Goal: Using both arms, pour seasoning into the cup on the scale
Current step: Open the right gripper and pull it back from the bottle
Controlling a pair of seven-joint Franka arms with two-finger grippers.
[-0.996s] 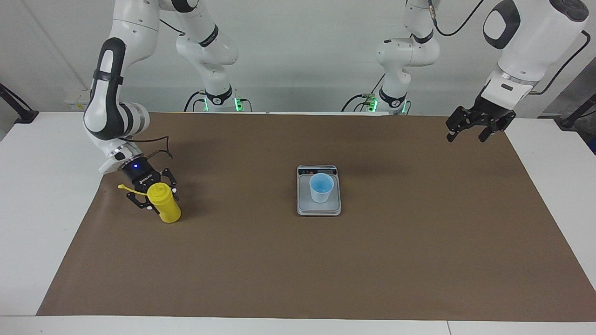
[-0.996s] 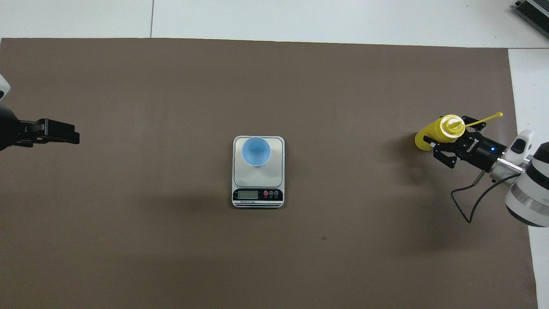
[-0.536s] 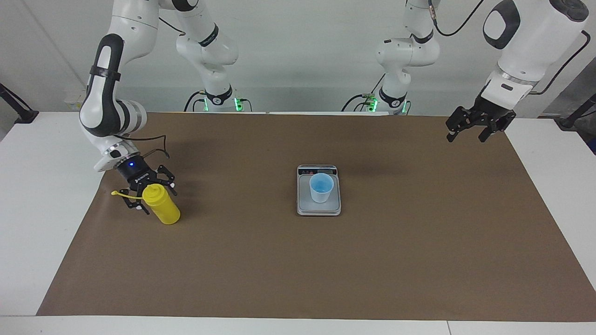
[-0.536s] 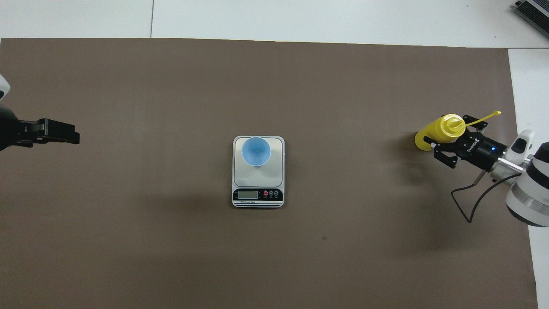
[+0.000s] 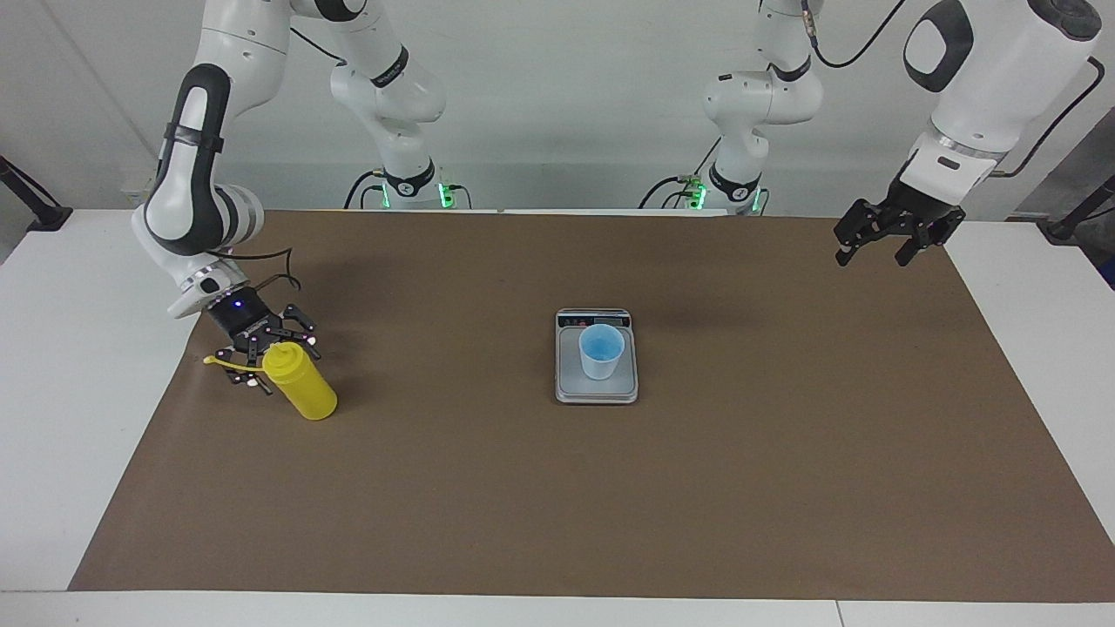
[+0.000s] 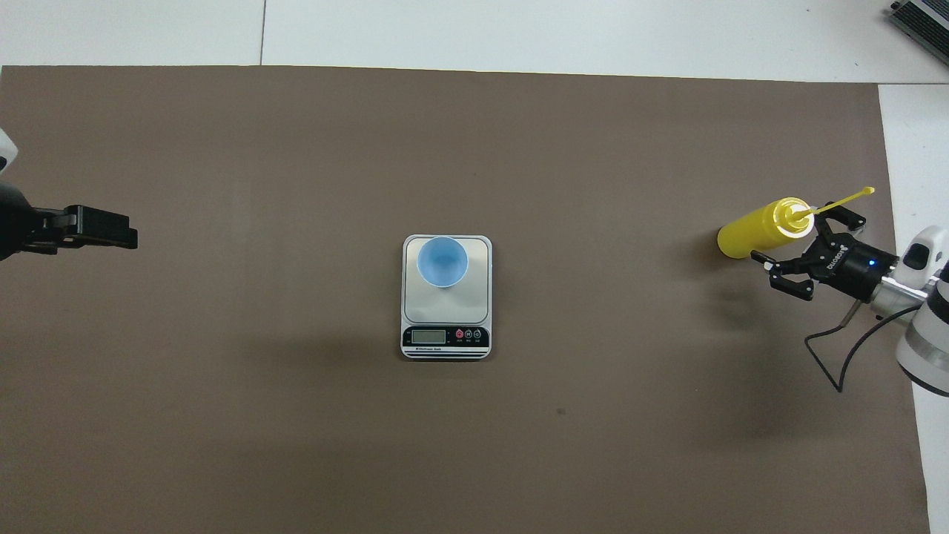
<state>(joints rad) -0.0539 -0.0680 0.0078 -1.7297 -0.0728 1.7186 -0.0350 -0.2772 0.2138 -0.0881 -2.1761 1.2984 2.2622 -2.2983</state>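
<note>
Brown paper mat [image 5: 557, 488] covers most of the white bench [image 5: 52, 392], and both arms are up at the top of the facing view. Closest to the robots is the scale [image 5: 568, 387] [image 6: 482, 256], dead centre of the frame, with its dark display strip on the edge towards them. The cup [image 5: 601, 351] [image 6: 442, 261] stands upright on the scale's plate, a bit off to the end away from the display.

About level with the scale's farthest edge, over at the left of the facing view (right arm's end), the seasoning [image 5: 300, 387] [image 6: 752, 228] stands on the mat. The right claw [image 5: 261, 364] [image 6: 793, 236] is open right by the cap, not gripping it, and the thin strap sticks out past the fingers.

The left claw [image 5: 888, 239] [image 6: 122, 228] waits in the air at the upper right of the facing view, over the mat's edge, open and holding nothing.
</note>
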